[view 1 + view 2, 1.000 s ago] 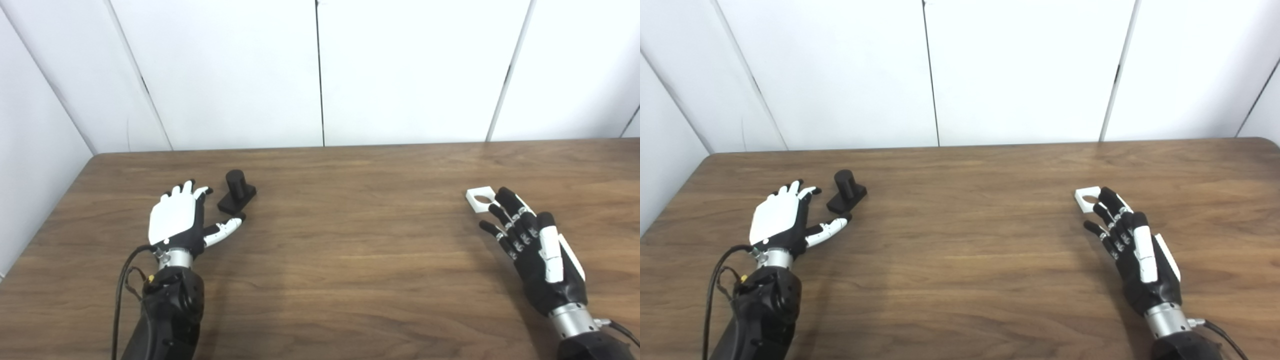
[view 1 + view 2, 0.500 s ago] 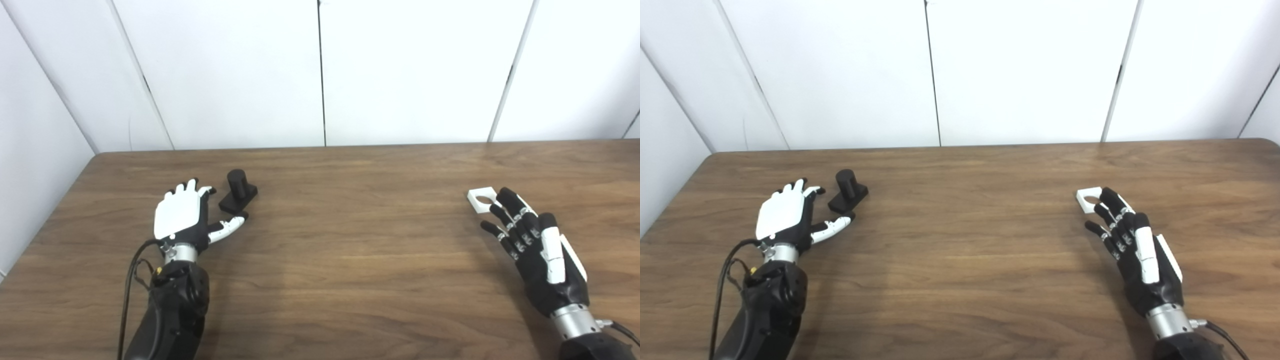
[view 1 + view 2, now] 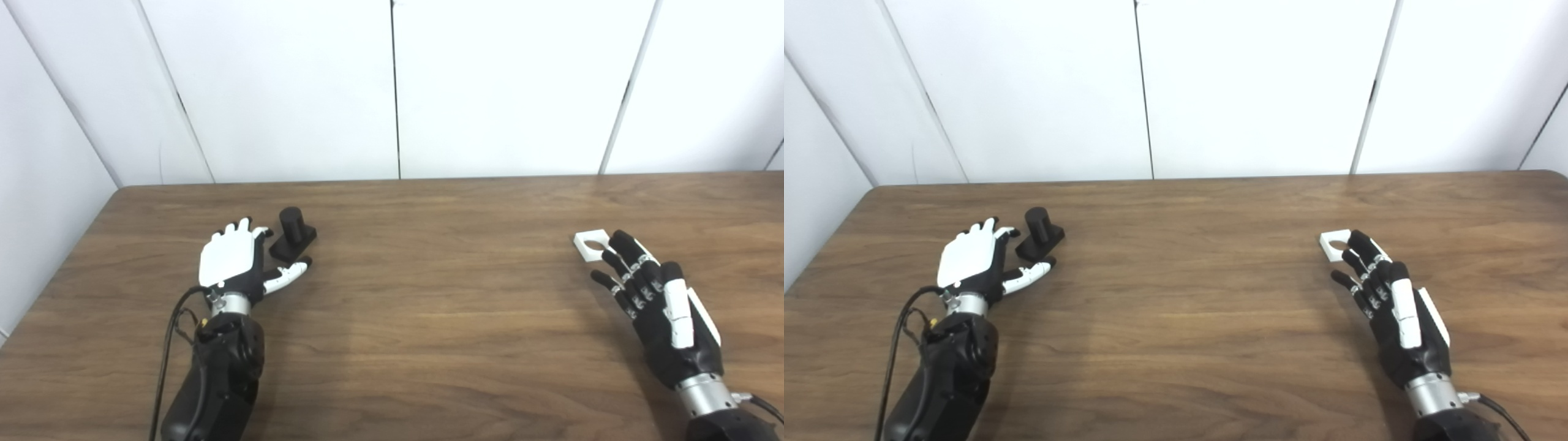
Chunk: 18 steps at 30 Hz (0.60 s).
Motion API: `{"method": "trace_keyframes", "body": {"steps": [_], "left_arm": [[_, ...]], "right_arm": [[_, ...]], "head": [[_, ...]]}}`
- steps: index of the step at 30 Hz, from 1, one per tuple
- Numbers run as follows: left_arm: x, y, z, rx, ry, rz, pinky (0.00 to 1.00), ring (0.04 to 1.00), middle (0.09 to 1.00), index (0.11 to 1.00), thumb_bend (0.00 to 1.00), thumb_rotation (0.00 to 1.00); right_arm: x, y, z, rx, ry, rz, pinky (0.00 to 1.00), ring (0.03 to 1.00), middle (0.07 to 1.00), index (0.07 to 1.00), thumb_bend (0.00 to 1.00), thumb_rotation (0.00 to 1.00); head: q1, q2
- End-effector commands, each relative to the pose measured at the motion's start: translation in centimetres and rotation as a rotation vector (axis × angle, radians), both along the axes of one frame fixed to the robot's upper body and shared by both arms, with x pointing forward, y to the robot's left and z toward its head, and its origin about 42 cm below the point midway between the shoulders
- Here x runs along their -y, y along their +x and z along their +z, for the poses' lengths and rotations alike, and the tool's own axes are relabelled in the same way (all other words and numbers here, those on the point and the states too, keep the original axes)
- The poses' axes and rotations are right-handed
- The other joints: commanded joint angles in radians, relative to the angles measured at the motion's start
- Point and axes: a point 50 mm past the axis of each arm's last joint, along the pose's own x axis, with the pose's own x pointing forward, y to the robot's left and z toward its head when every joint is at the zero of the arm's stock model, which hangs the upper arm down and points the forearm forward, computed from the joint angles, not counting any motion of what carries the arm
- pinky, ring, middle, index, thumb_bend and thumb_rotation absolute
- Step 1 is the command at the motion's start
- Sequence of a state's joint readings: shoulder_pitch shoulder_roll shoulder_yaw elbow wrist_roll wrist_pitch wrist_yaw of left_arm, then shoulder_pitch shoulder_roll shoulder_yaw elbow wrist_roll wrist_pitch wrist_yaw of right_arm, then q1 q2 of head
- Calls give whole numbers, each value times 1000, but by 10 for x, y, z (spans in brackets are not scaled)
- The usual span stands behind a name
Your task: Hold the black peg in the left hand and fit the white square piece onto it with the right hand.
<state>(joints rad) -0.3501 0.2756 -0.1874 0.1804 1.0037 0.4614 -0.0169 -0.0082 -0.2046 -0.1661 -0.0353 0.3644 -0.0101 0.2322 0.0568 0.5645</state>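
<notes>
The black peg (image 3: 292, 233), a short cylinder on a square base, stands on the wooden table (image 3: 429, 294) at the left. My left hand (image 3: 236, 262) lies open just left of it, fingers beside the base and thumb stretched under it, holding nothing. The white square piece (image 3: 591, 244) with a round hole lies flat on the right side of the table. My right hand (image 3: 655, 300) is open, palm facing left, its fingertips reaching the near edge of the white piece and covering a corner of it.
White wall panels (image 3: 392, 92) stand behind the table's far edge. The table's left edge (image 3: 67, 257) runs close to my left arm, and a black cable (image 3: 168, 331) hangs off that forearm.
My left hand has moved forward and right, closing in on the peg's base. The right hand and the white piece have stayed where they were. The view shifted slightly.
</notes>
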Motion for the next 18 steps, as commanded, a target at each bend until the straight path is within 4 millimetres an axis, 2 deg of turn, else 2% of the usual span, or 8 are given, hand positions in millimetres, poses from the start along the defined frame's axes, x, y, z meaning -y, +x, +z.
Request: {"method": "trace_keyframes", "body": {"steps": [1, 18], "left_arm": [[0, 15, 26, 92, 22, -5, 1000, 1000, 996, 812, 658, 727], [0, 24, 22, 64, 43, -16, 1000, 1000, 966, 777, 640, 668]], "right_arm": [[3, -38, -49, -156, 34, -39, 862, 953, 949, 898, 648, 909], [6, -47, -48, -162, 42, -40, 869, 954, 953, 914, 627, 921]], "head": [[0, 1], [-1, 16]]}}
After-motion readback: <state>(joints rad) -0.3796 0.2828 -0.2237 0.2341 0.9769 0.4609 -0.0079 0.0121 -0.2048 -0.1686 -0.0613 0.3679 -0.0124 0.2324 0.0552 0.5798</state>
